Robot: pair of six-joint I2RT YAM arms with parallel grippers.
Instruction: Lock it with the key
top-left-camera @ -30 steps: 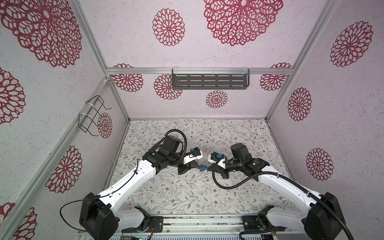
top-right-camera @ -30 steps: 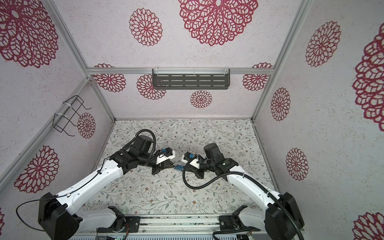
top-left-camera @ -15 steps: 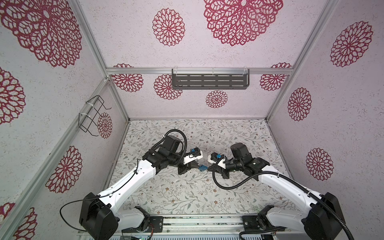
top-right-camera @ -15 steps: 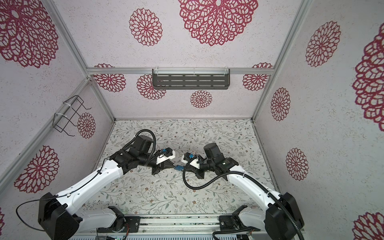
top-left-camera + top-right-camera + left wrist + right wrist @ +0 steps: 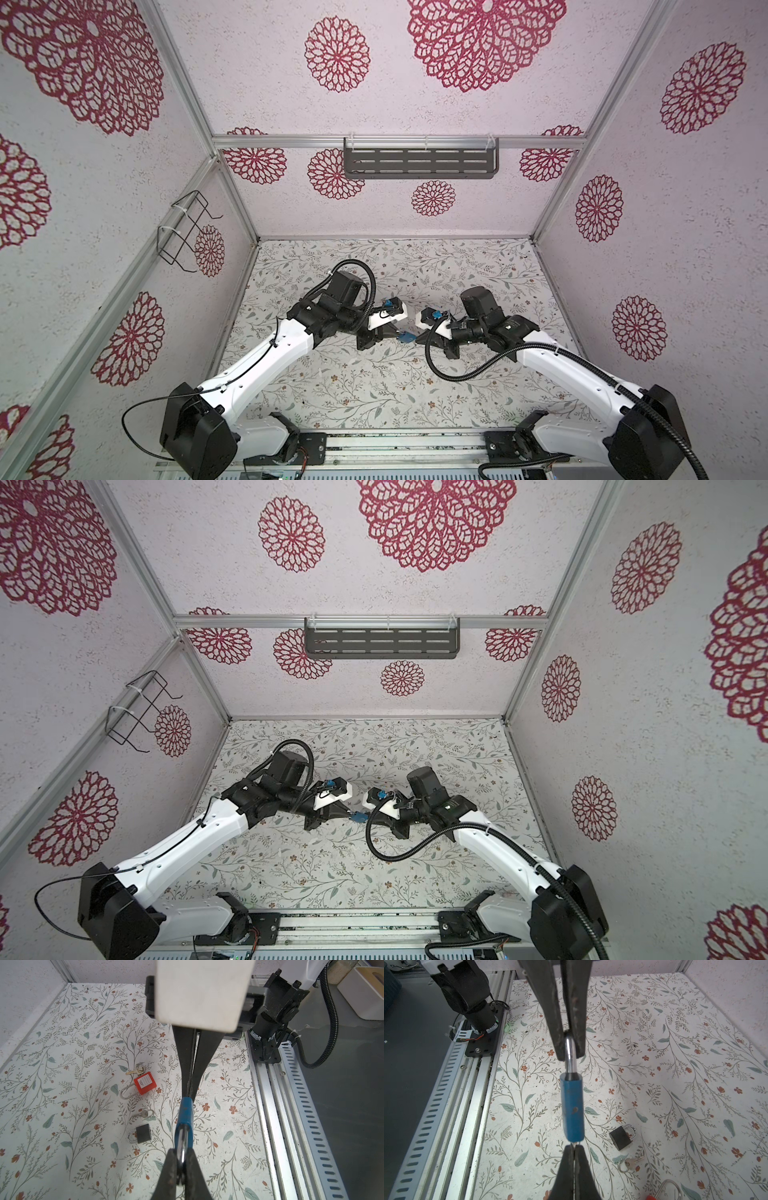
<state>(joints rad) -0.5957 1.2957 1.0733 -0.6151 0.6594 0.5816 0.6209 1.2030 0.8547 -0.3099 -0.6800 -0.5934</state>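
Note:
A blue padlock (image 5: pixel 406 337) (image 5: pixel 358 816) hangs in the air between my two grippers, above the flowered floor. My left gripper (image 5: pixel 181 1155) (image 5: pixel 397 332) is shut on its silver shackle (image 5: pixel 182 1142) (image 5: pixel 570 1057). My right gripper (image 5: pixel 574 1147) (image 5: pixel 417 337) is shut at the base of the blue body (image 5: pixel 572 1105) (image 5: pixel 185 1115). Only a sliver of metal, the key (image 5: pixel 576 1143), shows there between fingertips and lock. The rest of the key is hidden by the fingers.
On the floor lie a red padlock (image 5: pixel 144 1083) with a brass key (image 5: pixel 133 1072), a black padlock (image 5: pixel 143 1133) (image 5: pixel 620 1138), and a silver key on a ring (image 5: pixel 144 1113) (image 5: pixel 630 1162). The slotted rail (image 5: pixel 291 1105) runs along the front edge.

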